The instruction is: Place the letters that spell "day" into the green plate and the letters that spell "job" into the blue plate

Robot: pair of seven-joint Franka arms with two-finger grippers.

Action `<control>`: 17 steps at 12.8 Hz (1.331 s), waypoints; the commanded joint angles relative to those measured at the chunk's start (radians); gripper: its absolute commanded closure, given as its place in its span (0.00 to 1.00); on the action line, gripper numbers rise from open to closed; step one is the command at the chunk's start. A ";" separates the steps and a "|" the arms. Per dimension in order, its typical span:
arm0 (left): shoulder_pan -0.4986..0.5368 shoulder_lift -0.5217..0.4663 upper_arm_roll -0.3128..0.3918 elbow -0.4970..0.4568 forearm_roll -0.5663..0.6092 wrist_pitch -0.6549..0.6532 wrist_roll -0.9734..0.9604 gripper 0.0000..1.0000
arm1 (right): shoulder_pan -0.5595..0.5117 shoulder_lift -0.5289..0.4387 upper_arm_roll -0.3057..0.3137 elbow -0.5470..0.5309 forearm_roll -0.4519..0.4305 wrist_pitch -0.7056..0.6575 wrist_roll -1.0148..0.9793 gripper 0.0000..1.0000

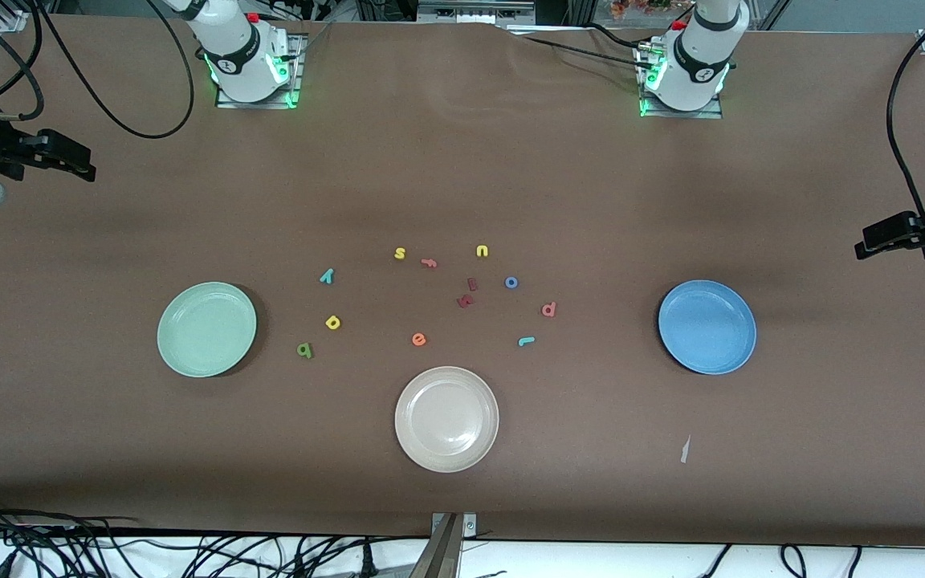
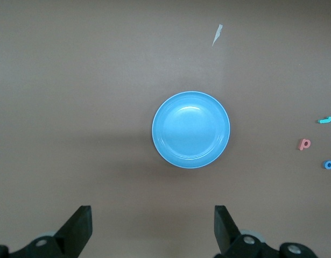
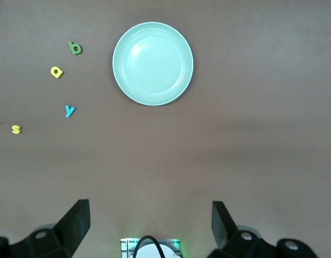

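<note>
Front view showed the green plate [image 1: 206, 329] mid-left and the blue plate [image 1: 706, 326] mid-right; both the left gripper [image 2: 152, 228] and the right gripper [image 3: 149, 226] hung released, grasping nothing.

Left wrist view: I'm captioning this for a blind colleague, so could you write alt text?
An empty blue plate sits on the brown table past the open left gripper. At the frame's edge lie a teal letter, a pink letter and a blue ring letter.

High front camera facing both bases, wrist cameras straight down, plates shared
</note>
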 commanded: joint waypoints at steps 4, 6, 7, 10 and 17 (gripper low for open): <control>-0.005 0.000 -0.002 0.006 -0.018 0.000 0.022 0.00 | 0.002 0.000 0.001 0.007 0.009 0.013 -0.005 0.00; -0.005 0.000 -0.002 0.006 -0.018 0.000 0.022 0.00 | 0.002 0.000 0.003 0.007 0.009 0.011 -0.002 0.00; -0.007 0.000 -0.002 0.006 -0.018 0.000 0.022 0.00 | 0.004 0.000 0.003 0.006 0.009 0.013 -0.002 0.00; -0.008 0.000 -0.003 0.006 -0.019 -0.002 0.022 0.00 | 0.004 -0.002 0.003 0.007 0.009 0.019 0.003 0.00; -0.008 0.000 -0.003 0.008 -0.021 0.000 0.022 0.00 | 0.004 0.000 0.003 0.004 0.009 0.023 0.006 0.00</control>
